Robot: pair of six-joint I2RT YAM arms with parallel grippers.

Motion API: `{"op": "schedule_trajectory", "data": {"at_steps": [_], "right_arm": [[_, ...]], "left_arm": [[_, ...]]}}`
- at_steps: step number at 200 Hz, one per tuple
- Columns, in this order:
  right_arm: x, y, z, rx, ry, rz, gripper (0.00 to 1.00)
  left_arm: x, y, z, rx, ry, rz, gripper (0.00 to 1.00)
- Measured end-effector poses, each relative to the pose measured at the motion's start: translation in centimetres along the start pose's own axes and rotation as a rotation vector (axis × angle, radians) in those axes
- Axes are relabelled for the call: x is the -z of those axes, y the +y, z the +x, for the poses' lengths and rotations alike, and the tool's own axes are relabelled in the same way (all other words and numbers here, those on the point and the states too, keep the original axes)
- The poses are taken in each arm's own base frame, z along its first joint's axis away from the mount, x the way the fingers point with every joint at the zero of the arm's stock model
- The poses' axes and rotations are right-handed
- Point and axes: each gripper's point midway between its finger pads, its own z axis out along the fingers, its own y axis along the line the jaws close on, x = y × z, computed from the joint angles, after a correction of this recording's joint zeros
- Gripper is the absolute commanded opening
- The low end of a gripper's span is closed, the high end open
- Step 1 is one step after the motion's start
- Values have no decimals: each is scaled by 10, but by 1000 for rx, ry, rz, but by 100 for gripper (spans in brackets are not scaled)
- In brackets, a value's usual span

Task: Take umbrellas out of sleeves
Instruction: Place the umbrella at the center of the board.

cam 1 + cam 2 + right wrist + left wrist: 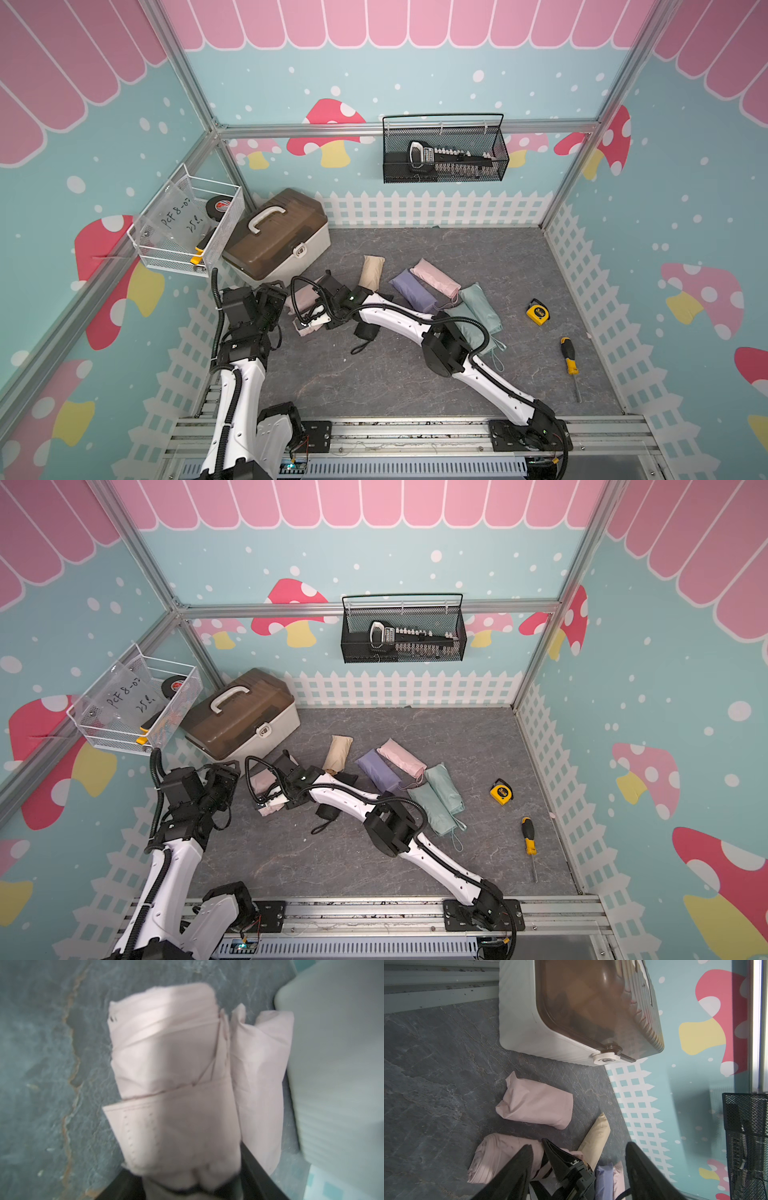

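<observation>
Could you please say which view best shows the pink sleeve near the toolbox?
The left wrist view: the pink sleeve lies whole and sharp there. The right wrist view blurs it; both top views show only a sliver under the right arm.

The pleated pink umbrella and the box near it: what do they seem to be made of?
The pink umbrella looks like thin matte fabric: sharp pleats, stitched seams, soft creases. The box lid seems glossy translucent brown plastic: a bright highlight, dark shapes showing through. The box base seems opaque white plastic, faintly ribbed.
</observation>
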Motion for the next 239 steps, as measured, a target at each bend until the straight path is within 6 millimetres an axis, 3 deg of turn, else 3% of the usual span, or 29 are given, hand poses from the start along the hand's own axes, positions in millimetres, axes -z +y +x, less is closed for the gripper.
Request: {"op": "schedule_trajectory", "data": {"at_steps": [22, 80, 95, 113, 130, 152, 173, 202, 239], "right_arm": [[0, -5, -2, -11, -7, 20, 79], [3, 1, 1, -36, -5, 18, 77], [21, 15, 6, -59, 2, -5, 78], [58, 28, 12, -102, 2, -3, 80], [101, 19, 12, -176, 1, 57, 82], [154, -14, 16, -374, 13, 212, 87], [180, -41, 28, -632, 55, 321, 88], [180, -54, 44, -1005, 92, 341, 90], [164, -34, 73, -1482, 155, 323, 89]], "left_arm": [[0, 0, 1, -2, 5, 2, 70], [1, -2, 1, -13, 9, 12, 70], [5, -6, 1, -22, 6, 29, 70], [8, -12, 4, -33, 19, 69, 69], [5, -15, 13, -36, 58, 115, 69], [-6, -12, 35, -39, 141, 130, 68], [-14, -16, 60, -63, 225, 148, 67], [-13, -27, 77, -93, 266, 191, 66], [-13, -31, 77, -99, 265, 207, 66]]}}
